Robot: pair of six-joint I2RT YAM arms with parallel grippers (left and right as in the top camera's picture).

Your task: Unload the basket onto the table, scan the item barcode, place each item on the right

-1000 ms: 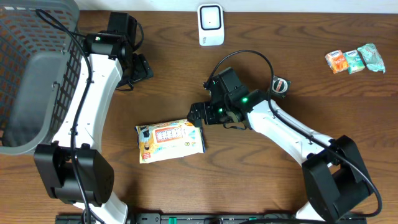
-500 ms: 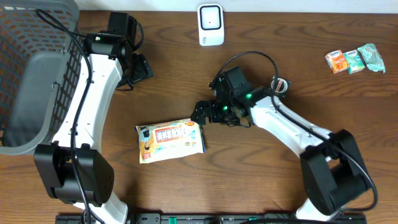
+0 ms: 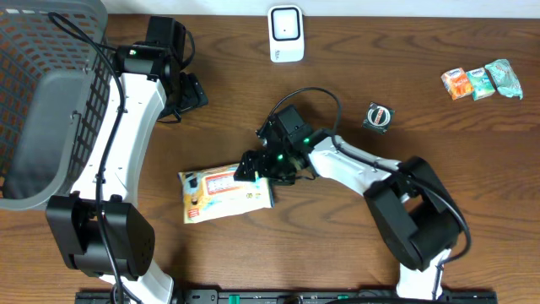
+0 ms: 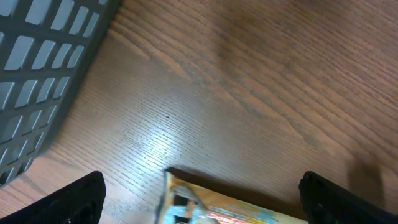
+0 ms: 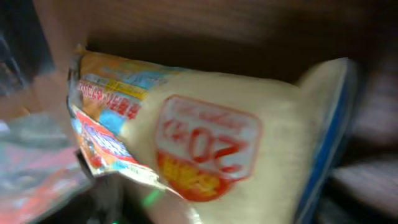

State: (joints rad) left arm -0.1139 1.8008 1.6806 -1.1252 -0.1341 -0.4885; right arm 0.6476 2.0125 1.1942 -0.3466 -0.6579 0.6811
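The item is a flat cream and orange snack packet [image 3: 224, 192] lying on the brown table. My right gripper [image 3: 251, 166] is down at the packet's upper right corner, its fingers around that end. The right wrist view is blurred and almost filled by the packet [image 5: 205, 143], so how far the jaws have closed on it does not show. The white barcode scanner [image 3: 286, 34] stands at the table's far edge. My left gripper [image 3: 190, 93] hovers open and empty near the basket. In its wrist view the packet's far corner [image 4: 217, 208] shows between its fingertips [image 4: 81, 199].
A grey mesh basket [image 3: 42, 101] takes up the left side of the table. Three small packets [image 3: 481, 82] lie at the far right. A small round object [image 3: 380, 116] sits just beyond the right arm.
The right gripper has travelled left and down from beside the packet onto its upper right corner. The packet has shifted slightly left. The left arm has not moved.
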